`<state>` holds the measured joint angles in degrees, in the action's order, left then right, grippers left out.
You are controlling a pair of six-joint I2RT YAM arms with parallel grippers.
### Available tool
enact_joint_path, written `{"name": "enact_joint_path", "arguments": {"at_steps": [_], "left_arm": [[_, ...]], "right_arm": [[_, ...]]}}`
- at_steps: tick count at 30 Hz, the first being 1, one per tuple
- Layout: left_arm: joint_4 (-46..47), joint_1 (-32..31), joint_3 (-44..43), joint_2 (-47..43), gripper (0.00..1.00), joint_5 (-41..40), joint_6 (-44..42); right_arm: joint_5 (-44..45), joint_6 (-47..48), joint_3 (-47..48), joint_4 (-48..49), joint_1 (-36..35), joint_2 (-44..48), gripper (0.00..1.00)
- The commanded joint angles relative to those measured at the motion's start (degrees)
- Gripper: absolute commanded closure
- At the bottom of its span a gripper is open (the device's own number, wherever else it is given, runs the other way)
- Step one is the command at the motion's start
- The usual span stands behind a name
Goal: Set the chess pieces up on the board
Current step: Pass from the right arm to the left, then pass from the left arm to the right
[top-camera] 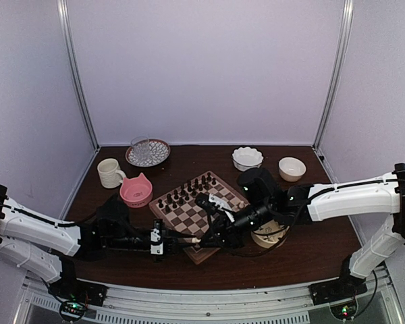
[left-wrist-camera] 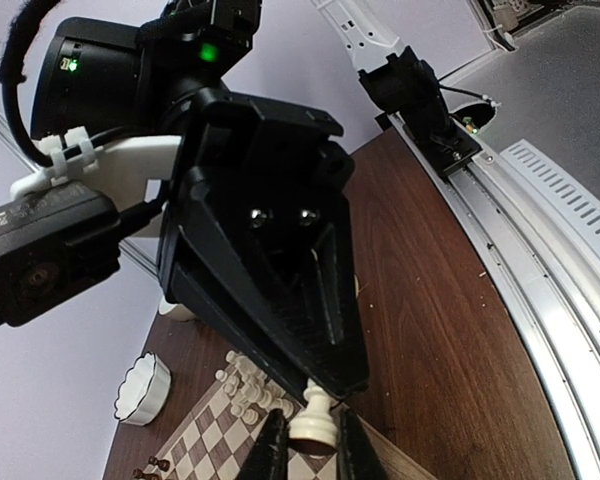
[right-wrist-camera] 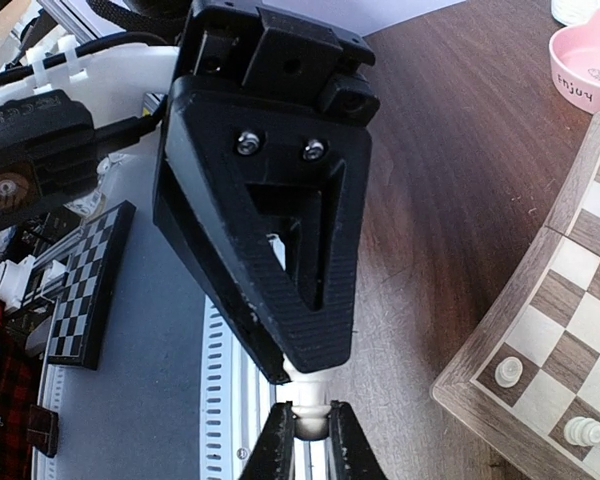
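left gripper and right gripper both pinch one cream chess piece above the board, apparently a handover.

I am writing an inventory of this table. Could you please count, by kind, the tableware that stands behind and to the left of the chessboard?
Bowl: 1 (pink bowl)
Mug: 1
Plate: 1
Glass: 1, standing on the plate
Total: 4
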<state>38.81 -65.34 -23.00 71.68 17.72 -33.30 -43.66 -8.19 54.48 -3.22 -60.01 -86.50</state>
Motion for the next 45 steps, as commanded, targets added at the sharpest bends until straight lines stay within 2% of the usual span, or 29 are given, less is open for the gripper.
{"name": "enact_joint_path", "arguments": {"at_steps": [1,4,7,10,11,15,21,27,32,38,45], "left_arm": [[1.8,-0.3,-1.1,-1.0,0.96,0.0,0.5],[3.2,-0.3,-1.0,-1.1,1.0,-1.5,2.5],[4.9,-0.3,-1.2,-0.7,1.0,-5.6,6.3],[11.3,-0.3,0.3,0.2,1.0,-8.5,9.3],[13.0,-0.3,0.8,0.5,1.0,-9.5,10.1],[17.5,-0.3,1.3,2.3,1.0,-13.2,13.8],[19.7,-0.3,1.6,3.5,1.0,-10.0,14.6],[18.8,-0.3,1.7,3.0,1.0,-8.2,13.8],[18.3,-0.3,1.5,2.8,1.0,-6.4,13.3],[18.1,-0.3,1.4,2.9,1.0,-5.3,13.4],[18.1,-0.3,1.4,3.2,1.0,-5.7,13.2]], "right_arm": [[0.2,-1.1,-0.7,5.6,0.2,1.5,0.96],[1.3,-1.2,-1.3,6.5,0.2,2.1,0.84],[3.7,-2.5,-3.4,10.2,0.2,3.3,0.67],[7.6,-4.0,-7.0,15.7,0.4,5.7,0.5],[8.6,-4.4,-8.0,17.0,0.4,6.3,0.49],[10.5,-6.0,-11.2,22.7,0.6,7.2,0.5],[15.6,-7.4,-14.4,28.1,0.7,9.1,0.53],[16.2,-8.4,-15.2,29.1,0.8,10.5,0.55],[13.6,-8.6,-15.3,30.6,0.9,10.4,0.55],[11.4,-9.1,-14.2,30.6,0.9,8.8,0.65],[7.5,-10.1,-13.4,31.7,0.9,7.3,0.64]]}}
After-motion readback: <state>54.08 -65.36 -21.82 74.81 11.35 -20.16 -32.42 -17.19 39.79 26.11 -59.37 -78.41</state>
